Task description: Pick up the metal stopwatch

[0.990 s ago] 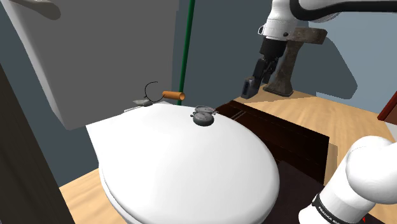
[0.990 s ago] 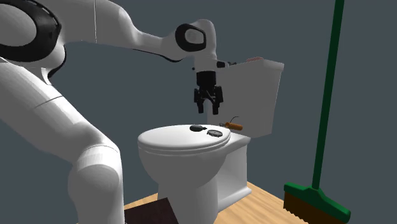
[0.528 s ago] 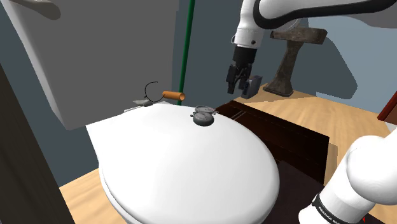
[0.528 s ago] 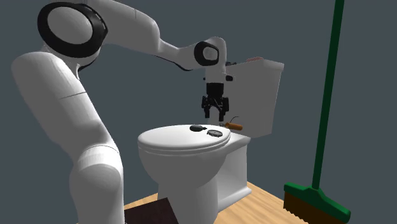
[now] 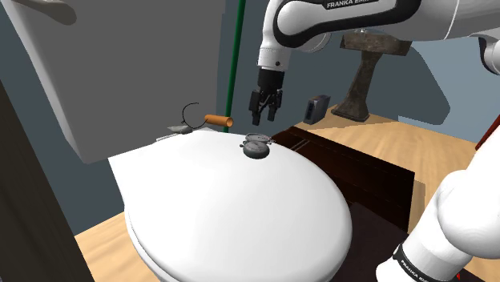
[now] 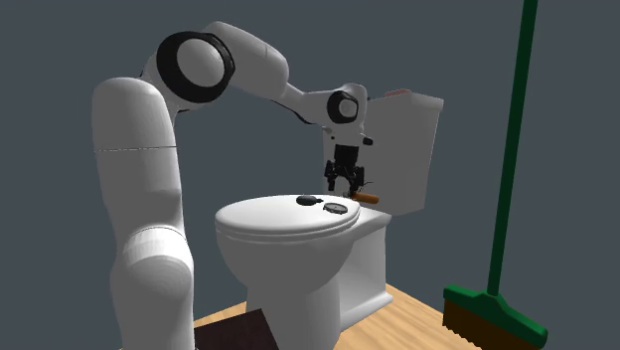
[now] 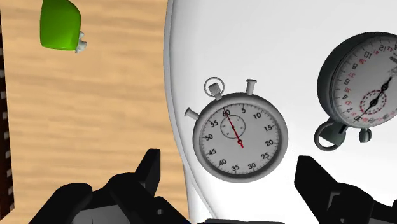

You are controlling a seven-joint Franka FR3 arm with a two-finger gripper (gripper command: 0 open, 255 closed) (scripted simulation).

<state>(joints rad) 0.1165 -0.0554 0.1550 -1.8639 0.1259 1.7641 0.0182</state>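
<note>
Fingers (image 7: 147,181) of the black gripper (image 7: 231,167) come up from the bottom edge of the wrist view, spread wide and clasping nothing. In the gap between them, untouched, lies the stopwatch (image 7: 240,138), just right of the frame's centre. It has a grey metal-looking case, a grey dial with a thin red hand, and a ring crown with two small knobs pointing toward the upper left. It rests flat on the white toilet lid (image 7: 273,38), close beside the lid's curved edge. A second stopwatch (image 7: 366,86) with a paler dial lies at the right edge of that frame, near the first but apart from it. Left of the lid's edge the wooden floor (image 7: 95,114) runs down the frame, with a bright green object (image 7: 60,25) in the upper left corner. In the shoulder view the lid spreads across the lower middle, and both watches sit close together near its far rim, a little above centre. The gripper hangs directly over them, pointing down and clear of both. Just left of the watches, behind the lid, lies an orange-handled tool (image 5: 216,120) with a black wire loop. The toilet tank (image 5: 120,64) fills the upper left. In the second exterior view a broom (image 6: 494,316) with a green head stands at the far right.
</note>
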